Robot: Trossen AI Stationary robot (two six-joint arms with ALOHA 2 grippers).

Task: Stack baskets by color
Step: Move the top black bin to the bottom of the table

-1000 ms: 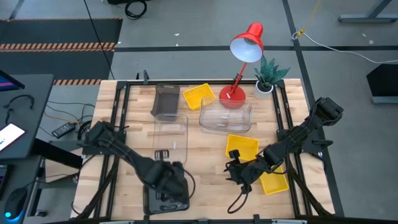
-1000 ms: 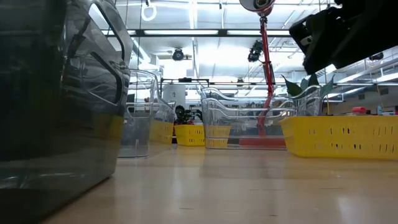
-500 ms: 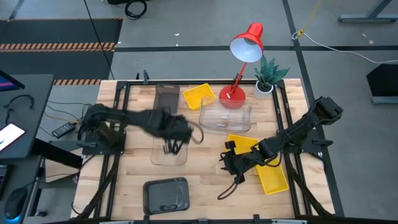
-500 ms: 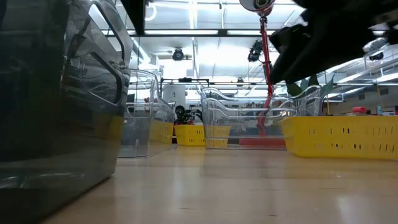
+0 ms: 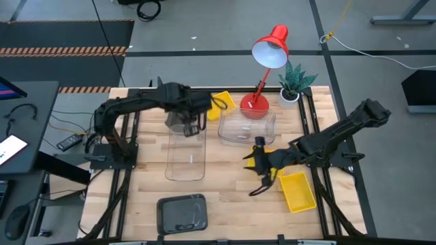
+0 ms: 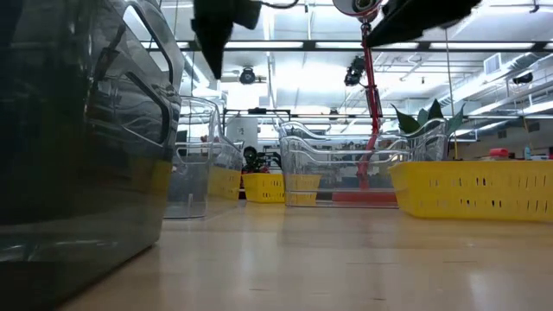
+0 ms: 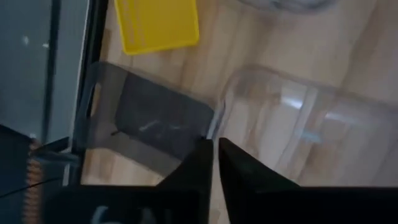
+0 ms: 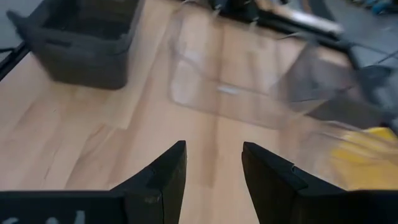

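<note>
Spread right claw [image 8: 213, 167] above yellow basket [image 8: 239, 74]

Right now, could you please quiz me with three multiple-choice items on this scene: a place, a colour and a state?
1. Where is the left tool? A at the near edge; B at the far side, by a grey basket; C over the plant.
2. What colour is the front basket? A yellow; B clear; C dark grey.
3. The right tool is: A open, empty; B shut on a basket; C shut, empty.
B: it sits beside the far grey basket. C: that basket is dark. A: its fingers stand apart, nothing between.
</note>
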